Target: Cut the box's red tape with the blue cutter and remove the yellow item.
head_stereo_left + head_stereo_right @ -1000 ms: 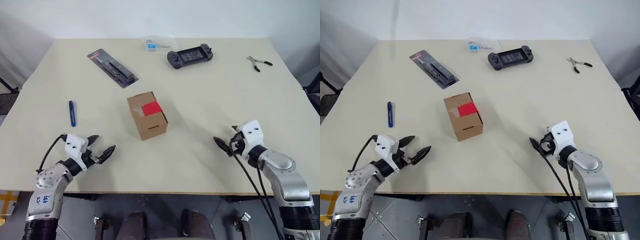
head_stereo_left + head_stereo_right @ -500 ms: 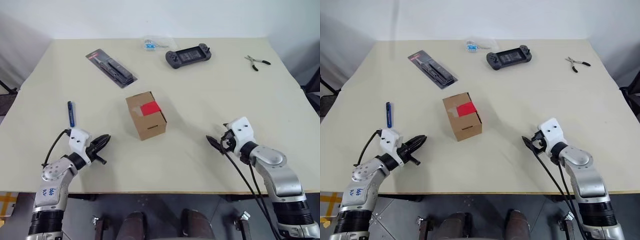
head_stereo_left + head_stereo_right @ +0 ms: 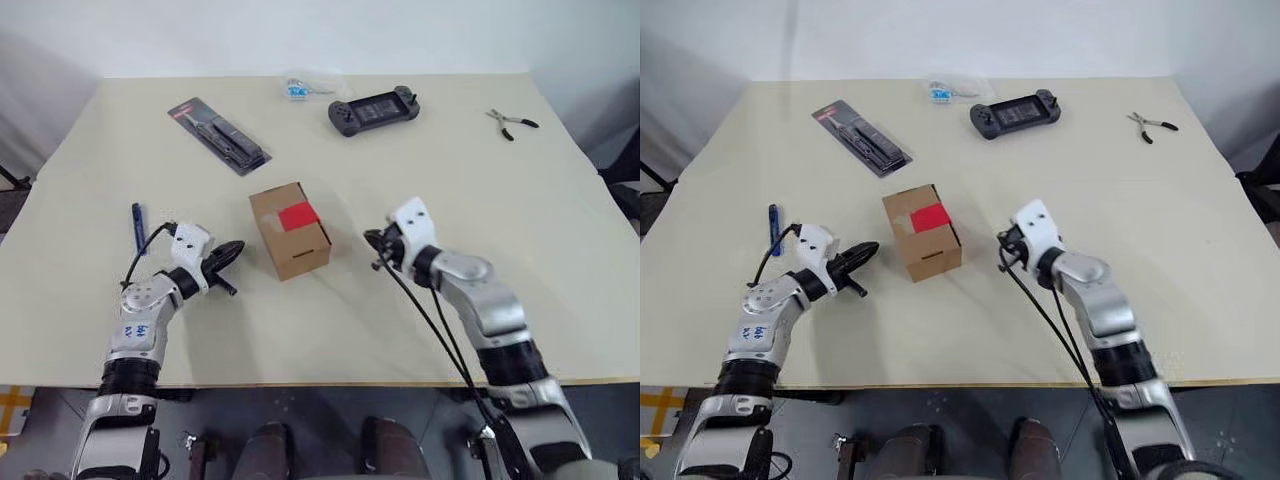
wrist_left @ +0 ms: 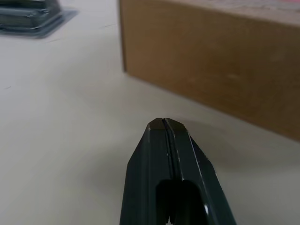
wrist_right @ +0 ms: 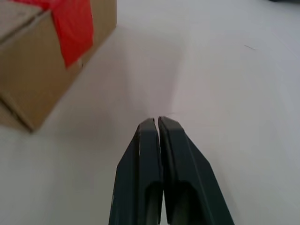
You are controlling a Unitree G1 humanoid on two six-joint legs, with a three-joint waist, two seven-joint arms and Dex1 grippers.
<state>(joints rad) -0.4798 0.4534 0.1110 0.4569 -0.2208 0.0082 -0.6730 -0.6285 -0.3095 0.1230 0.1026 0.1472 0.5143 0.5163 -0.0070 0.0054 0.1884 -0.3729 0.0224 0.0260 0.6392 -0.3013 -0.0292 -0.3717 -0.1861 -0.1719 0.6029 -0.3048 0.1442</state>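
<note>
The brown cardboard box (image 3: pixel 291 231) stands mid-table with its flaps closed and a patch of red tape (image 3: pixel 298 216) across the top seam. The blue cutter (image 3: pixel 137 225) lies flat near the table's left edge. My left gripper (image 3: pixel 235 248) is shut and empty, pointing at the box's left side a short way off; the box wall (image 4: pixel 211 61) looms close in the left wrist view. My right gripper (image 3: pixel 371 240) is shut and empty, just right of the box, with the red tape (image 5: pixel 75 26) ahead of it. The yellow item is hidden.
At the back of the table lie a packaged black tool (image 3: pixel 220 135), a black game controller (image 3: pixel 373 107), a small clear bag (image 3: pixel 300 88) and black-handled pliers (image 3: pixel 510 122). Open tabletop lies in front of the box and to the right.
Both grippers have shut. The left moved forward and right toward the box; the right swung left and forward to the box's right side. Box and cutter stayed put.
</note>
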